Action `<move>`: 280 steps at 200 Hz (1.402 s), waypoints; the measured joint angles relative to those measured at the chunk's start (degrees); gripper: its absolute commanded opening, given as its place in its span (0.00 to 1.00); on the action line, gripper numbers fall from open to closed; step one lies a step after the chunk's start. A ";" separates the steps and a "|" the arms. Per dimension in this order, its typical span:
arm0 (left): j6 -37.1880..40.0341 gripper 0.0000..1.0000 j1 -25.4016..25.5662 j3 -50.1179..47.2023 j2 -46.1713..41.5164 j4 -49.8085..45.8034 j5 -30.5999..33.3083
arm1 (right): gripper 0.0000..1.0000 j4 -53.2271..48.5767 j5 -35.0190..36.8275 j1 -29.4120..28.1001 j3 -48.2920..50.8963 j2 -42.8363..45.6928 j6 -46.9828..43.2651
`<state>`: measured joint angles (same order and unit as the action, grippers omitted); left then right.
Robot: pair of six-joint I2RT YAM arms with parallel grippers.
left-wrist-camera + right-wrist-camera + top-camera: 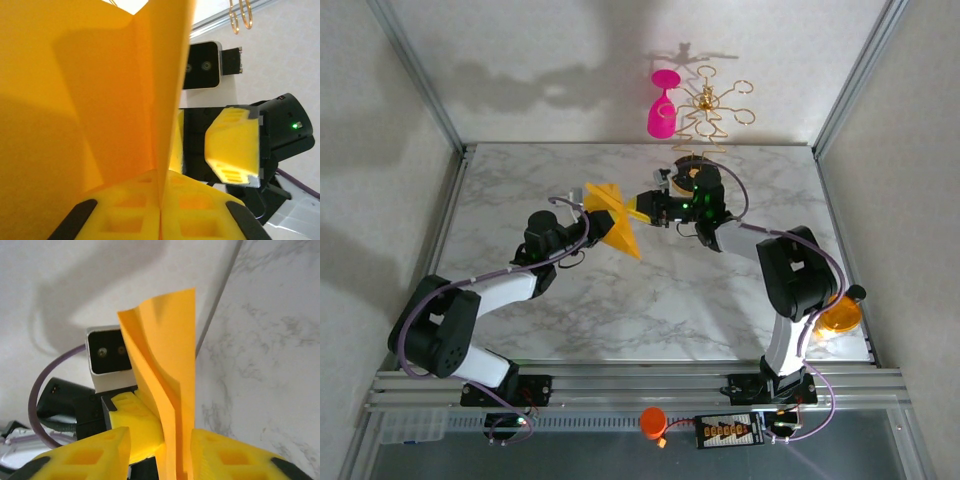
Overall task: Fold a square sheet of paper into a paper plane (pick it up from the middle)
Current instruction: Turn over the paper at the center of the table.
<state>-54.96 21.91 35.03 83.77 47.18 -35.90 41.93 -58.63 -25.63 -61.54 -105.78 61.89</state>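
We found the sheet of paper (pixel 620 228) lifted off the worktop (pixel 650 310), over its far half and about midway between the left and right edges. It was already creased. From above it showed as an orange-yellow wedge with one point aimed toward the near edge. In the left wrist view a sharp ridge ran up the middle of it.

The left gripper (pixel 160 207) was clamped tight on the paper, its two yellow fingers (pixel 125 205) pressed together with the fold pinched between them. The right gripper (pixel 160 455) faced it from the other side, and its jaws stood partly apart around the same fold. We saw a clear gap between the paper and one yellow finger (pixel 95 452). The other finger lay just beside the sheet, and we could not tell whether it touched.

Past the far edge a pink wine glass (pixel 663 105) hung upside down from a gold stand (pixel 712 102) of wire loops. An orange translucent disc (pixel 840 317) lay by the right edge toward the near right corner, partly behind the right arm. A small round orange knob (pixel 652 421) sat on the rail below the near edge.
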 measured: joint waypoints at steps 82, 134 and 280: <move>22.27 0.05 1.18 20.02 -1.49 -45.44 20.44 | 0.72 -27.85 32.20 4.04 1.57 16.11 -26.27; 32.81 0.05 5.75 37.42 8.31 -73.07 48.22 | 0.85 -32.48 47.47 4.04 5.95 20.02 -31.17; 31.39 0.05 16.72 53.48 39.39 -100.78 86.05 | 0.96 -32.81 61.02 6.45 12.33 27.96 -30.73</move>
<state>-23.57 38.63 88.51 123.15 -53.60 50.15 9.13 2.39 -19.18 -49.21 -77.82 31.16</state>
